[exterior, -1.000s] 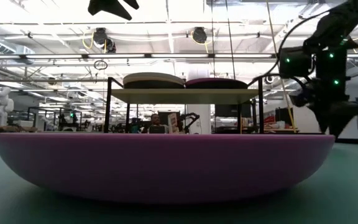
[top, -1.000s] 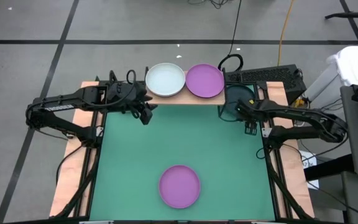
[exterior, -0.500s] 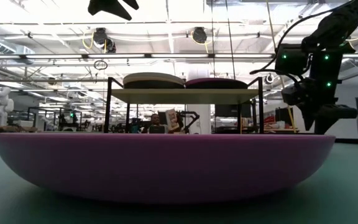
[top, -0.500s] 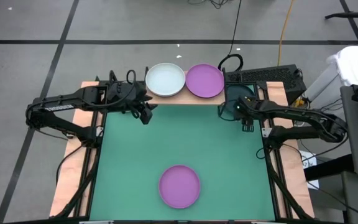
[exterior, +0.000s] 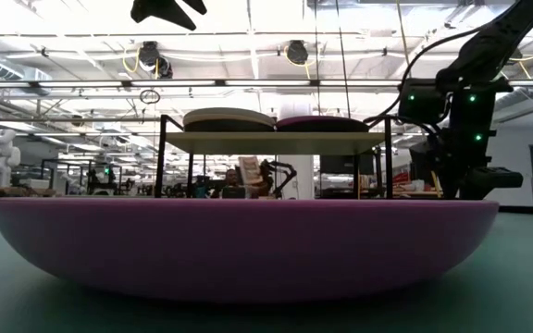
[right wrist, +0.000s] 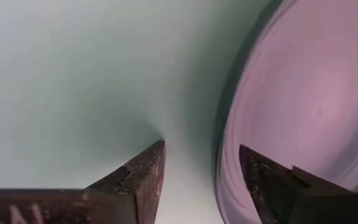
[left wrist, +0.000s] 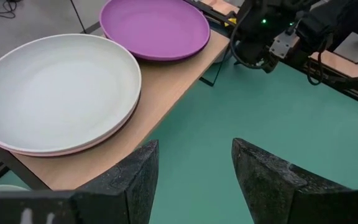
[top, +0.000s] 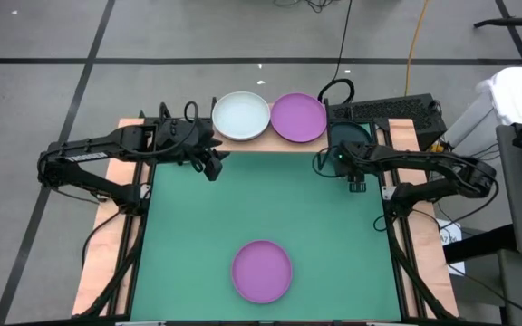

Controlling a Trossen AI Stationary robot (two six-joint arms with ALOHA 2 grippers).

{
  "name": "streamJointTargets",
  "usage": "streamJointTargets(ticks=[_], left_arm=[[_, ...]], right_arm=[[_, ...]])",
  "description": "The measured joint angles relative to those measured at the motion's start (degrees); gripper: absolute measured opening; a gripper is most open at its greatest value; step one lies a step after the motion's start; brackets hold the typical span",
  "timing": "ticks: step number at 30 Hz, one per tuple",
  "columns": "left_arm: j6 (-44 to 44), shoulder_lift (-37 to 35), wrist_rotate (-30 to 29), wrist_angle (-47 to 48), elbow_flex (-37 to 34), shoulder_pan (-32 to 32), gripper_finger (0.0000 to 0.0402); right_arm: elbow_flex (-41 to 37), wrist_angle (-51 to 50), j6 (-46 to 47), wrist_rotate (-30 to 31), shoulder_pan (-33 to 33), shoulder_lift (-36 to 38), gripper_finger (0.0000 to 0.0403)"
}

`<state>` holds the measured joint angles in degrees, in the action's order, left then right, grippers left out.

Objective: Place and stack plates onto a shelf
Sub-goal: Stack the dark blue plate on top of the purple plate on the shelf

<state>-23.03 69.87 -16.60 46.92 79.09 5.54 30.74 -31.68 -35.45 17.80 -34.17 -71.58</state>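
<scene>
The shelf (top: 270, 138) stands at the table's far edge. On it sit a pale white-blue plate (top: 240, 116) on top of a pink one (left wrist: 73, 149), and beside them a purple plate (top: 298, 117). A second purple plate (top: 262, 271) rests on its base on the green mat near the front edge. It fills the low view (exterior: 248, 245). My left gripper (top: 214, 166) hangs open and empty beside the shelf's left end, as the left wrist view (left wrist: 194, 146) shows. My right gripper (top: 356, 184) hangs open and empty near the shelf's right end, fingers pointing down (right wrist: 202, 148).
A dark round thing (top: 347, 140) lies under the right arm, to the right of the shelf. Light-wood strips (top: 102, 263) run along the mat's sides. The green mat (top: 270, 204) between the shelf and the front plate is bare.
My right gripper has shifted a little toward the table's left and far edges, closer to the shelf's right end, still pointing down.
</scene>
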Motion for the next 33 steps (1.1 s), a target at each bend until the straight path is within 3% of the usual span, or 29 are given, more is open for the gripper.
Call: streamJointTargets(ticks=[18, 33], left_arm=[[0.85, 0.0, -0.04, 1.34, 0.0, 0.0, 0.0209], [0.95, 0.0, -0.04, 2.6, 0.0, 0.0, 0.0209]], right_arm=[[-0.04, 2.03, 0.25, -1.01, 0.0, -0.26, 0.001], [-0.11, -1.07, -1.16, 1.41, 0.57, 3.02, 0.0002]])
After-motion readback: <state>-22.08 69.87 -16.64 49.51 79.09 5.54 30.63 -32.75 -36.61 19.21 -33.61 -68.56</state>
